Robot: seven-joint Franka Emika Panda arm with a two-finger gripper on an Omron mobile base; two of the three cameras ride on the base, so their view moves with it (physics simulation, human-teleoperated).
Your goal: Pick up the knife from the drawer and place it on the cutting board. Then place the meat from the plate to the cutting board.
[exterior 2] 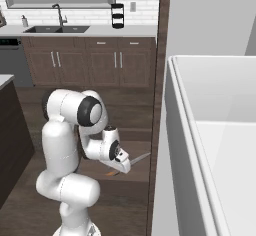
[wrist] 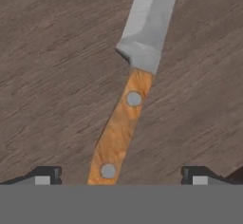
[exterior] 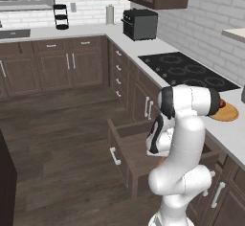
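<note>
Left base view: we see the wide dark-brown wooden drawer (exterior: 125, 149) with a silver bar handle pulled open below the light grey desk (exterior: 225, 133). The white arm bends down over the drawer, and its end effector is hidden behind the arm's own body here, so we cannot tell its opening from this side. A sliver of orange shows inside the drawer beside the arm; we cannot tell what it is. The flat round tan-orange plate (exterior: 227, 112) lies on the desk on the near side of the black glass cooktop (exterior: 187, 71), partly behind the arm's elbow. A reddish-brown bit on the plate next to the elbow looks like the meat (exterior: 222, 103), mostly hidden. A black toaster oven (exterior: 139, 24) stands on the desk beyond the cooktop.

Right base view: the end effector (exterior 2: 123, 164) hangs low beside the dark cabinet edge, and the steel-bladed knife with an orange wooden handle (exterior 2: 134, 160) lies right at its tip, blade pointing away from the arm. A sink with faucet (exterior 2: 59, 28) sits in the far desk.

Hand view: we see the knife (wrist: 130, 95) lying on the drawer's dark wood bottom, handle toward the camera. The two dark fingertips (wrist: 47, 175) stand wide apart on either side of the handle, not touching it; the end effector holds nothing.
</note>
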